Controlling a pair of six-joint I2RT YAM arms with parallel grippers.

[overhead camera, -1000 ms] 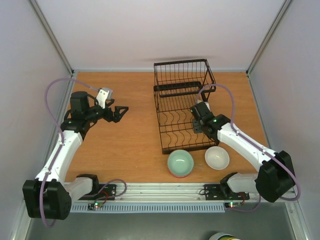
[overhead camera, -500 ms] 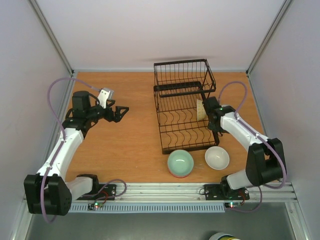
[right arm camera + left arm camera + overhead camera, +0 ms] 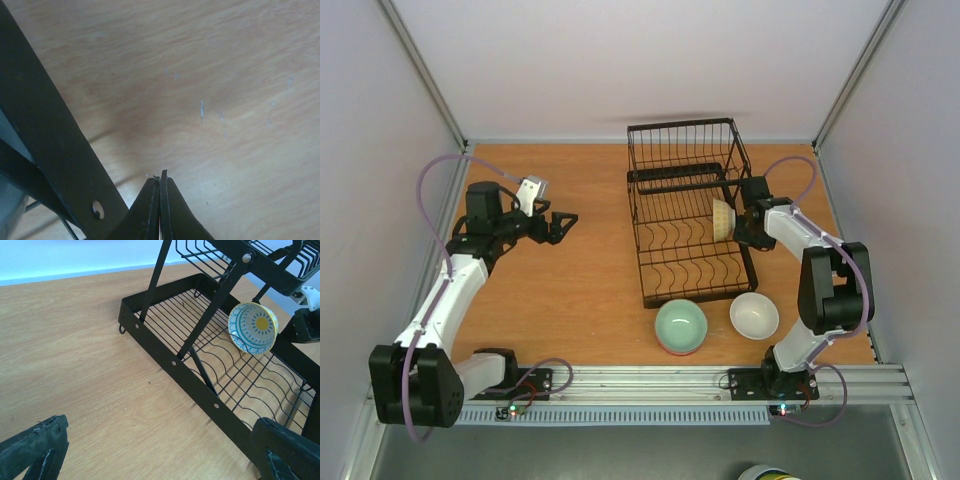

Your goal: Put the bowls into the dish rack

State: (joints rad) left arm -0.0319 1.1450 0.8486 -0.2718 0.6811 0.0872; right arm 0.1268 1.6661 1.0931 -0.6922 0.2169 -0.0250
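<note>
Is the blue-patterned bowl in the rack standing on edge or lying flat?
On edge: the bowl stands in the dish rack with its yellow-centred inside facing sideways, not up.

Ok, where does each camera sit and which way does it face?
Top external: above and behind the arm bases, looking down on the table, dish rack, pale green bowl, white bowl; both arms, left gripper open, right gripper shut.
Left wrist: well above the table, facing the rack's left side and the blue-rimmed bowl standing in it; open fingers at the bottom corners.
Right wrist: close above the table beside the rack's frame; shut fingers show.
Shared: top and left wrist both show the rack and that bowl.
</note>
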